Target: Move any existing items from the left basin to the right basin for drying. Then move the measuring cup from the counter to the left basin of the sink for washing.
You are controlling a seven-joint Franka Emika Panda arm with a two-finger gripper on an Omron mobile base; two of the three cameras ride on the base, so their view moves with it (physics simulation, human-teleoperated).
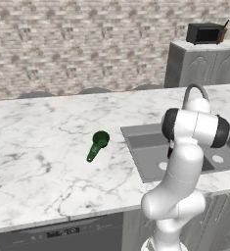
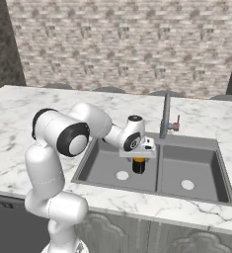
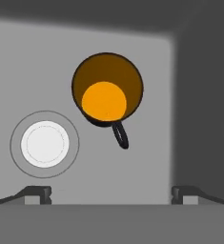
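A small orange cup with a black handle (image 3: 107, 90) stands upright in the left basin (image 2: 100, 165), near the low divider and beside the pale drain (image 3: 45, 144). My gripper (image 2: 138, 159) hangs open above the basin, a little in front of this orange thing (image 2: 138, 166), pointing down, its fingertips (image 3: 37, 193) spread wide with nothing between them. The right basin (image 2: 201, 165) holds only its drain (image 2: 187, 185). On the marble counter (image 1: 43, 147), left of the sink, the dark green measuring cup (image 1: 98, 145) lies with its handle toward the front.
A curved faucet (image 2: 165, 116) rises behind the divider between the basins. My own arm (image 1: 185, 162) hides much of the sink in the left base view. A black appliance (image 1: 204, 33) sits on a far grey cabinet.
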